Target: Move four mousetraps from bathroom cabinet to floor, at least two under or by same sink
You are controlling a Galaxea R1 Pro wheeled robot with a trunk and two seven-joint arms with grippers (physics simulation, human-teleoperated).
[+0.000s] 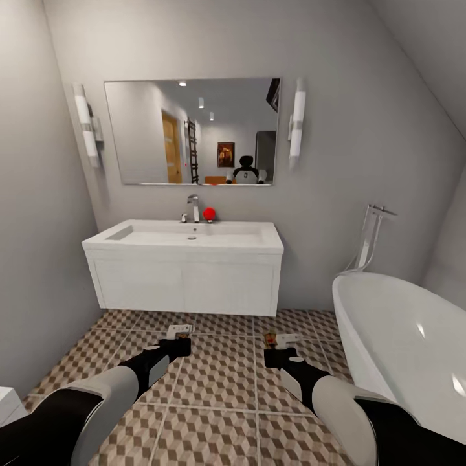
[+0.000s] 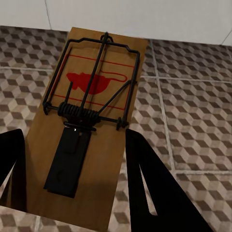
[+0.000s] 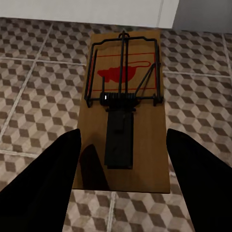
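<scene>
While you face the bathroom sink on its white vanity, you have one mousetrap at each arm, and neither is on the bathroom floor yet as far as I can judge. In the head view your left gripper reaches forward with the left mousetrap sticking out just past its fingertips toward the vanity; in the left wrist view that same board sits between the two dark fingers, which press close against its long edges, so I read this gripper as clenched on it. Your right gripper likewise carries the right mousetrap just ahead of its tips; in the right wrist view the board lies between the fingers, which stand somewhat closer together than the left pair, and the trap seems to hang above the tiles, so I judge it grasped too. Both traps look to be in front of the sink and near it, with patterned tiles beneath them. So the carrying part looks done for these two: what is left is to lower each gripper to the floor beside or under the sink and let go. The other two mousetraps remain to be fetched, I would guess from the cabinet, and set on this same tiled surface. A white bathtub stands off to the side of your right gripper, so keep that arm away from its rim.
</scene>
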